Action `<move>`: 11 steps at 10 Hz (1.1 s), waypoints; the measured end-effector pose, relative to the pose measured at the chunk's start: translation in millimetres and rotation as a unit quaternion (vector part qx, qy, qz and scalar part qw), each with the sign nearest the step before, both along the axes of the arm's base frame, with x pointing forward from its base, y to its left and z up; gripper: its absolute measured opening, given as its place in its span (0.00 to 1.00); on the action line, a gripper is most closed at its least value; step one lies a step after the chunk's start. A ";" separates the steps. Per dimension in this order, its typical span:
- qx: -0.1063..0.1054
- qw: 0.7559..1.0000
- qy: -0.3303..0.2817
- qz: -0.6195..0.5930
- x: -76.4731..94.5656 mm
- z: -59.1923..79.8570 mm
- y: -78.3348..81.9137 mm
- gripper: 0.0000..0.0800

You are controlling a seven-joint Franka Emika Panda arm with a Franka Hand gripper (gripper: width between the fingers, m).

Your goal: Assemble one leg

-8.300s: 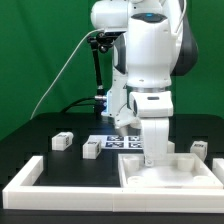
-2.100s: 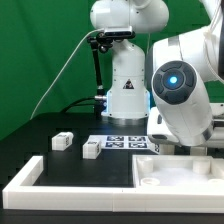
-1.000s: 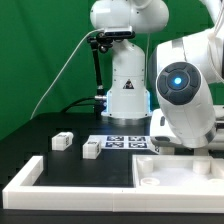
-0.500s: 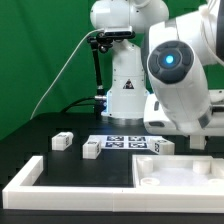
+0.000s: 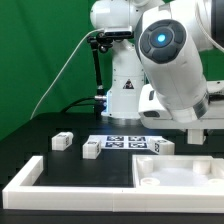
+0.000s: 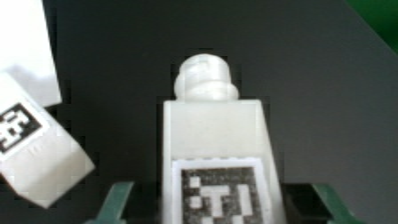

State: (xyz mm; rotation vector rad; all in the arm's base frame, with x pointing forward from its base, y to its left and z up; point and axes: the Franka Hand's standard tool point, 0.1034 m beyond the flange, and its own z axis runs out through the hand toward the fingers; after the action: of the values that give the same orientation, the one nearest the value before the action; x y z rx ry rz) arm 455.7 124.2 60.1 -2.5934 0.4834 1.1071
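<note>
Between the fingers of the end effector (image 6: 217, 208), a small stubby white plastic leg (image 6: 217, 125) with a black-and-white square tag was clamped, apparently raised off the black counter (image 6: 302, 50). Pick-up was judged complete. Seating the leg in the large flat white square panel (image 5: 180, 172) near the end effector was not yet done. A spare white tagged block (image 5: 62, 141) lay well apart.

One leg (image 6: 217, 140), a stubby white block with a rounded peg at its far end and a black-and-white tag on its face, sits gripped between the jaws above the dark surface. Three more lie on the surface: left leg (image 5: 62, 141), middle leg (image 5: 91, 148) near it, and right leg (image 5: 164, 147) well apart.
</note>
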 end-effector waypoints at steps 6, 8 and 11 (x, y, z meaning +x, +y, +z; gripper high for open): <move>-0.087 0.956 -0.270 0.070 43.1 29.9 -9.9 0.36; -0.105 0.932 -0.341 0.060 39.7 24.6 -8.8 0.36; -0.120 0.864 -0.482 0.085 42.0 22.1 4.0 0.36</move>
State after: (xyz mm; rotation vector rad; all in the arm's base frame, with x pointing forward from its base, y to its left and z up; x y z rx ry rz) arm 497.7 128.2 82.2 -2.9975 0.1397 -0.3332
